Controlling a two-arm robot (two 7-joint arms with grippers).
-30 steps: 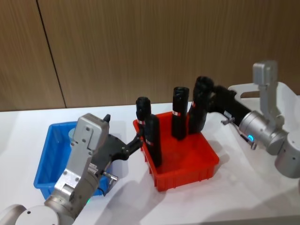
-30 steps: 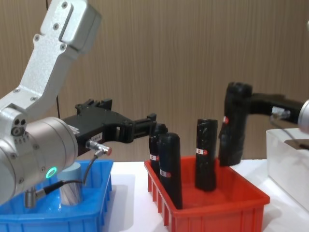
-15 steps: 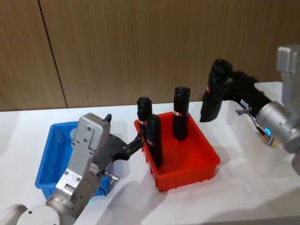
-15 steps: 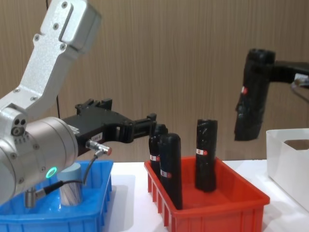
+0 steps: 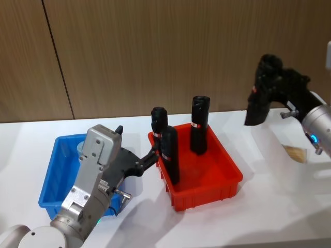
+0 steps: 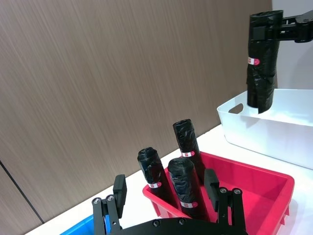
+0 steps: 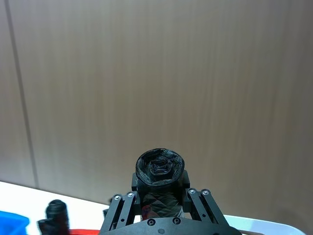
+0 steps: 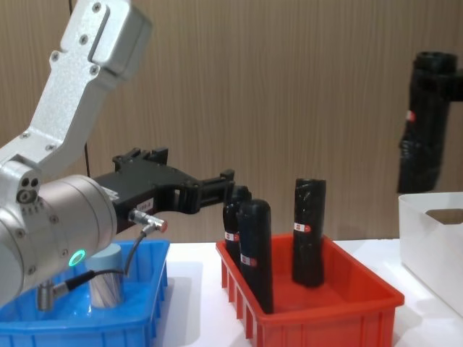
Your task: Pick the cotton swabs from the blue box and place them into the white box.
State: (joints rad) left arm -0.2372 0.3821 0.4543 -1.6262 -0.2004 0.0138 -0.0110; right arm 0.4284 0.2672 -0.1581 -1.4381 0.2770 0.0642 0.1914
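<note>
Rolls are what the right pincer [image 6: 274, 30] deals in here: it is clenched on a black roll [image 8: 425, 119] raised above the white box [image 8: 434, 242], near the table's right edge. Three more black rolls stand in the red bin [image 5: 227, 178] mid-table. The left pincer [image 8: 217, 189] hangs released between the red bin and the blue box [image 5: 51, 178] (toward the left edge), where a cotton swab cylinder [image 8: 107, 283] stands.
</note>
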